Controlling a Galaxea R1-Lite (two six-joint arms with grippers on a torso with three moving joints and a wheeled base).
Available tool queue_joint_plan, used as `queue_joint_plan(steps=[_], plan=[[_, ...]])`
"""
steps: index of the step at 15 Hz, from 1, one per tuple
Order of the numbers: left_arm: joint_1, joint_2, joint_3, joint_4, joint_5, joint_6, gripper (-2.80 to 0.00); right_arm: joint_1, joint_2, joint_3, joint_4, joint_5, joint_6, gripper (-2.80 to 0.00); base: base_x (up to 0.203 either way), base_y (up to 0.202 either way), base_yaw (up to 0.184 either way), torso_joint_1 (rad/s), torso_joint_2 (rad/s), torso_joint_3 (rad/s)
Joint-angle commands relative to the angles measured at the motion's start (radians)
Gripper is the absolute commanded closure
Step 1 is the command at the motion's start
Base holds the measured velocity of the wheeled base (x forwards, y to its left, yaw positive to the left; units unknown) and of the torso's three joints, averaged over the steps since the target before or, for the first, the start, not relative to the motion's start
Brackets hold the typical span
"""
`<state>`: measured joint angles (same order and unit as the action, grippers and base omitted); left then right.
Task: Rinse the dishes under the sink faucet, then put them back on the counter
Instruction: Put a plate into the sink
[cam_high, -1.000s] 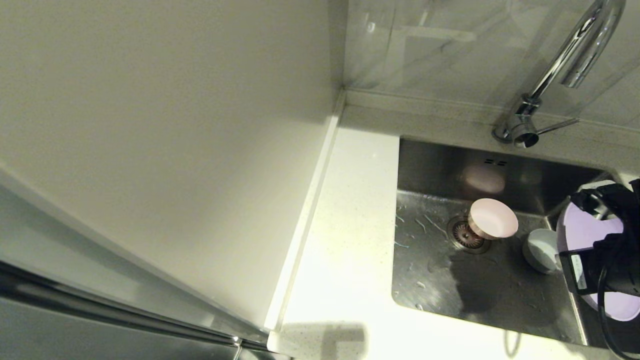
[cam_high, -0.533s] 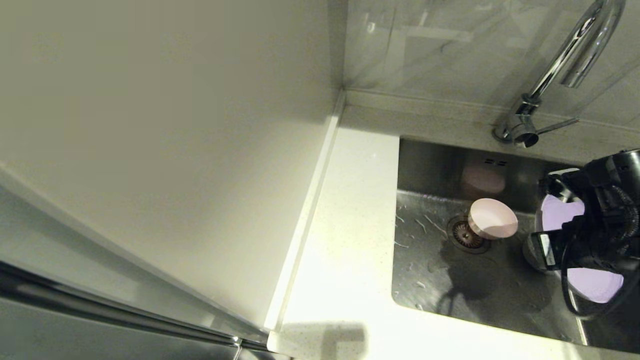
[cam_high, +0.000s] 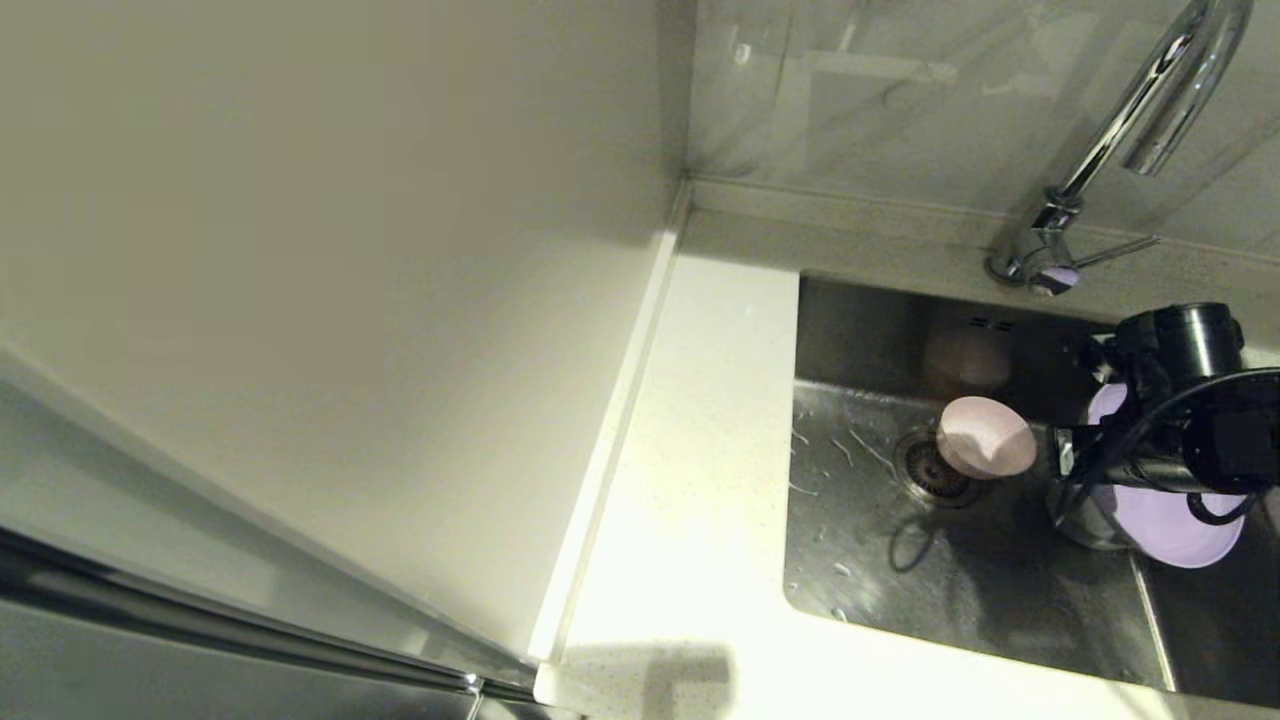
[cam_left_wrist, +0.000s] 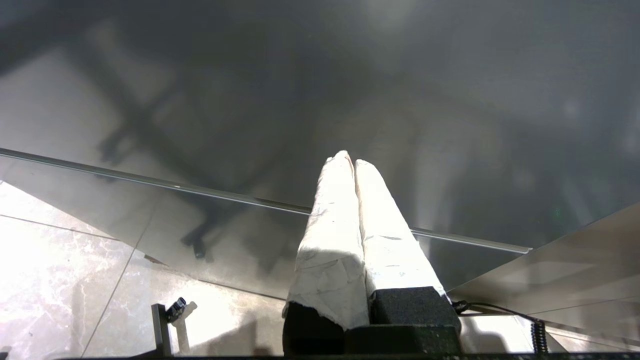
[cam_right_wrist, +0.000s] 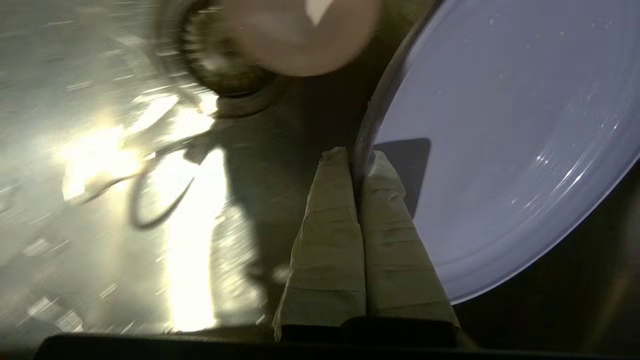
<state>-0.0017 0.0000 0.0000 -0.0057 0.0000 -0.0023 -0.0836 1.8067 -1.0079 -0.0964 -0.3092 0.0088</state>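
So over the last second my right arm has swung further in over the sink (cam_high: 860, 330), and the lilac plate (cam_high: 1165, 520) came along with it. It was hanging out near the right edge of the basin and now it sits lower and more toward the middle, close to the pink bowl (cam_high: 985, 437).

The plate is pinched at its rim by my right jaws (cam_right_wrist: 356, 167), pressed tight on either side of the edge. In the wrist view the plate (cam_right_wrist: 505, 145) fans out to one side of the jaws while the drain (cam_right_wrist: 220, 65) and the pink bowl (cam_right_wrist: 300, 30) lie ahead and off to the other side. It's held on edge, tilted rather than flat, with its face roughly toward my camera.

The bit that matters next, I reckon: the faucet (cam_high: 1130, 130) spout is up and behind the plate, over the back right of the sink, so the plate's face needs to end up under that spout. No water running that I can see. The blue-green bowl is hidden behind my arm right now, can't place it.

The counter (cam_high: 690, 450) is right beside the basin, on its left, bare along that strip. My left jaws (cam_left_wrist: 354, 162) are pressed together with nothing in them, parked nowhere near the sink.
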Motion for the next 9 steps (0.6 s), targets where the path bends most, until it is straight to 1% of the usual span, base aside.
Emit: queue_joint_plan(steps=[1, 2, 4, 9], plan=[[0.000, 0.000, 0.003, 0.000, 0.000, -0.001, 0.00, -0.067, 0.110, 0.001, -0.038, -0.002, -0.008, 0.00, 0.000, 0.000, 0.000, 0.000, 0.00, 0.000], [0.000, 0.000, 0.003, 0.000, 0.000, -0.001, 0.00, -0.093, 0.131, 0.003, -0.063, -0.002, -0.012, 0.00, 0.000, 0.000, 0.000, 0.000, 0.00, 0.000], [0.000, 0.000, 0.002, 0.000, 0.000, -0.001, 0.00, -0.116, 0.143, 0.020, -0.076, -0.002, -0.015, 0.00, 0.000, 0.000, 0.000, 0.000, 0.00, 0.000], [0.000, 0.000, 0.003, 0.000, 0.000, 0.001, 0.00, -0.117, 0.145, 0.095, -0.090, -0.002, -0.017, 0.00, 0.000, 0.000, 0.000, 0.000, 0.00, 0.000]])
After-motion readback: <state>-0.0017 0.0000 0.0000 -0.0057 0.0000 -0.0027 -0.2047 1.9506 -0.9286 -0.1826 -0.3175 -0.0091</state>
